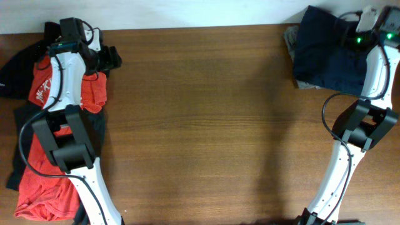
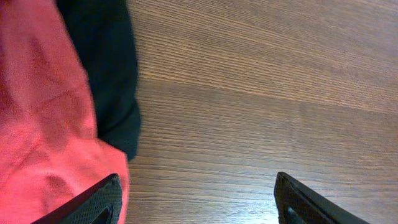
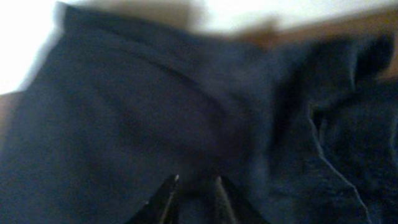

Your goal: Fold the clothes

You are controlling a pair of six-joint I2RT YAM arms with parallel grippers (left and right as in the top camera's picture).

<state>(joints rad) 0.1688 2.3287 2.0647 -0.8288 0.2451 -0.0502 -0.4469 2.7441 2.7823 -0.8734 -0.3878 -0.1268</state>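
Clothes in two heaps at opposite ends of a wooden table, one arm over each.

The navy-blue shorts-like piece (image 1: 325, 56) lies folded at the upper right corner of the table (image 1: 206, 125) in the overhead view, resting on a grey garment (image 1: 289, 39) whose edge shows at its left. The right gripper (image 3: 193, 190) hangs directly over the navy cloth with its fingertips close together and a narrow gap between them; blur hides whether any cloth is pinched there. Along the left edge, the red T-shirt (image 1: 94, 94) with white lettering lies crumpled among black pieces (image 1: 12, 75). The left gripper (image 2: 196, 199) has its jaws spread wide with nothing between them, above bare wood just beside the edges of the red and black cloth.
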